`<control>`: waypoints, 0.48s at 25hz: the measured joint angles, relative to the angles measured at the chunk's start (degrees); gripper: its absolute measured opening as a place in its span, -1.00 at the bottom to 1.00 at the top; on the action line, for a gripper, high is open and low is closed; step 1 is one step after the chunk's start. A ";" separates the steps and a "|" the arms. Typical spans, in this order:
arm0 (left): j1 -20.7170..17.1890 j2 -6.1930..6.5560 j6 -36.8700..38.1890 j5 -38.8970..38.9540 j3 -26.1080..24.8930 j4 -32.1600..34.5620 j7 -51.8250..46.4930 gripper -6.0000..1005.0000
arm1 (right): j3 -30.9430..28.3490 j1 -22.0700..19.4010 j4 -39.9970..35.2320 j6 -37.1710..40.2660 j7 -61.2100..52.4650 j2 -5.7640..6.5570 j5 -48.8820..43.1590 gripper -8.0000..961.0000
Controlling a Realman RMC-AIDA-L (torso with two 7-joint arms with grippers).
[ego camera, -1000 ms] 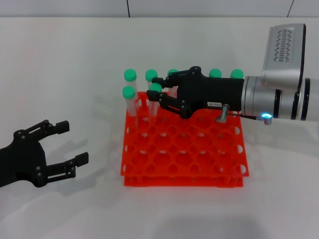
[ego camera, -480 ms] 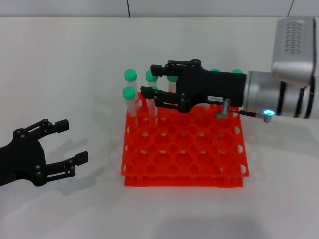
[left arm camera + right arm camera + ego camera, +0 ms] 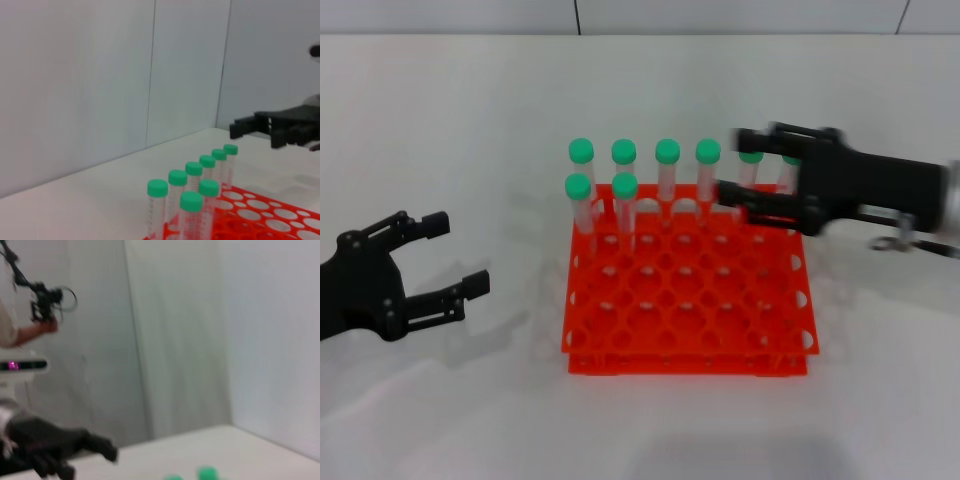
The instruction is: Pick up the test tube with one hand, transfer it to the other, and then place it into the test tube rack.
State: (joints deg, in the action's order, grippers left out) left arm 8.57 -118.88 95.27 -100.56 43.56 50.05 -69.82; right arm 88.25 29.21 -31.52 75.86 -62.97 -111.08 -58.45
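The orange-red test tube rack (image 3: 690, 318) stands mid-table. Eight green-capped tubes stand upright in it: six in the back row and two in the row in front. The test tube (image 3: 625, 186) is the right one of the front pair. My right gripper (image 3: 729, 164), the black one on the silver wrist, hovers open and empty over the rack's back right, apart from that tube. My left gripper (image 3: 458, 254) is open and empty, low over the table left of the rack. The left wrist view shows the tubes (image 3: 192, 201) and the right gripper (image 3: 272, 129) beyond them.
White table all around the rack, white wall panels behind. In the right wrist view the left gripper (image 3: 60, 447) shows far off, two green caps (image 3: 207, 473) show at the bottom edge, and a person's hand holding a device (image 3: 42, 307) shows in the background.
My right gripper opened off the front-row tube, lifted, and drew back to the right. The tube stays upright in the rack. My left gripper shifted slightly toward the back.
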 joint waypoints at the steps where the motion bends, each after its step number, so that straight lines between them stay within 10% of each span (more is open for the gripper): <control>1: 0.50 0.21 -0.01 -0.17 -0.03 -0.09 -0.66 0.77 | -1.71 -0.53 0.29 0.44 -0.54 0.73 -2.01 0.33; 12: 13.27 5.82 1.56 -12.74 0.20 -8.36 -14.55 0.77 | -14.20 -2.95 3.99 8.80 -0.61 5.28 -19.35 0.82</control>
State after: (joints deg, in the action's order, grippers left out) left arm 21.83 -113.07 96.83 -113.30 43.77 41.69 -84.38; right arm 74.05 26.27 -27.53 84.66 -63.58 -105.80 -77.80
